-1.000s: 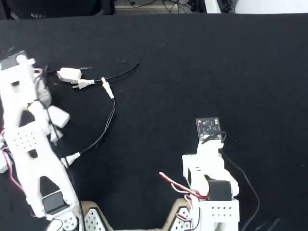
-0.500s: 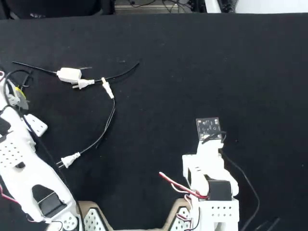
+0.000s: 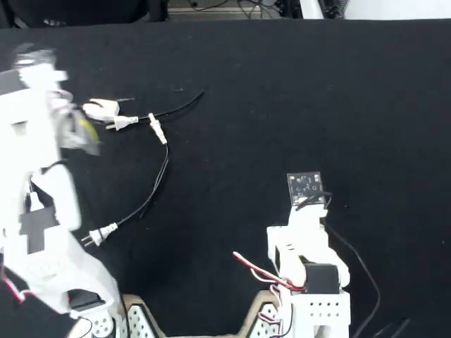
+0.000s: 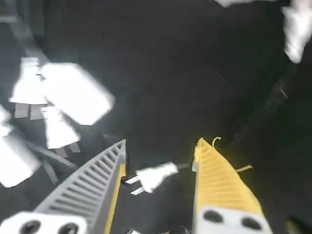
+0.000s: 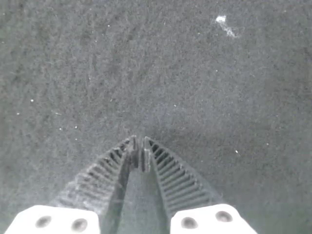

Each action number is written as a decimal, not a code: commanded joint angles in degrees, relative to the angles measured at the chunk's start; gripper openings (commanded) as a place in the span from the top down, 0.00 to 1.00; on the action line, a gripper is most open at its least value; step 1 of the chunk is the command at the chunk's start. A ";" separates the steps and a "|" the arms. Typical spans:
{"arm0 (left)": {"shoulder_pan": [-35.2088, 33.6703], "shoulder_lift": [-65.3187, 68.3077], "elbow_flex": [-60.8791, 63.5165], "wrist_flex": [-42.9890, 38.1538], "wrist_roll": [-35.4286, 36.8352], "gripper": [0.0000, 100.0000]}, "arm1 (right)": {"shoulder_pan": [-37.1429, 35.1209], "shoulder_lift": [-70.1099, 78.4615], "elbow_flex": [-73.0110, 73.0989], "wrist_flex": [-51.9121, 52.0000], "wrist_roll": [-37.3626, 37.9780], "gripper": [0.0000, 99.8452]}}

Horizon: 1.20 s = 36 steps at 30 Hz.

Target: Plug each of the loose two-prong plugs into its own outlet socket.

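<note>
Plugs are lying loose on the bench (image 3: 317, 91), none seated yet. The near plug (image 3: 102, 234) is resting at the end of the black cable (image 3: 156, 179), close to the left arm (image 3: 39, 176). The far plug (image 3: 125, 123) is lying just beside a white adapter block (image 3: 102, 109) further up the bench. Both plugs are keeping the places they held a second ago.

What is changing is the left arm. A second ago it was reaching up the bench's left edge, and half a second ago it was drawn back low and to the side. Now it is swinging forward again, streaked with motion, its tip coming in near the adapter block and the far plug. This is reading as an approach being lined up rather than a grasp, but the task is already under way. The right arm (image 3: 308, 260) is sitting folded, unmoved throughout.

The left wrist view is supplying what the arm is covering from above. The left claw (image 4: 161, 146) is spread wide and empty, with a white two-prong plug (image 4: 152, 176) lying on the bench between its grey and yellow fingers. I cannot tell which of the two plugs it is. Blurred white blocks (image 4: 75, 92), possibly the sockets, are lying beyond. The right wrist view is showing the right claw (image 5: 139, 144) pressed together on nothing, above the bench.
</note>
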<state>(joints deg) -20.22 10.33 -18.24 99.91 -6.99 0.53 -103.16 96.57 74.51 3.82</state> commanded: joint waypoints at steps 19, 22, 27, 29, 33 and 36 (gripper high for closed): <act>18.86 -2.02 26.68 -51.34 14.77 0.67 | 1.05 -5.32 -0.04 0.35 0.00 0.99; 18.86 0.35 29.93 -56.97 14.51 0.67 | 1.05 -5.32 -0.04 0.35 0.00 0.99; 18.86 8.79 27.03 -59.78 14.68 0.67 | 1.05 -5.32 -0.04 0.35 0.00 0.99; 18.42 11.78 25.27 -59.52 14.68 0.67 | 1.05 -5.32 -0.04 0.35 0.00 0.99; 17.45 13.89 20.62 -53.45 14.42 0.73 | 1.05 -5.32 -0.04 0.35 0.00 0.99; 17.71 13.98 17.45 -49.58 14.68 0.91 | 1.05 -5.32 -0.04 0.35 0.00 0.99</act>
<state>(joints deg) -1.85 24.31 3.91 47.52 7.43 0.53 -103.16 96.57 74.51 3.82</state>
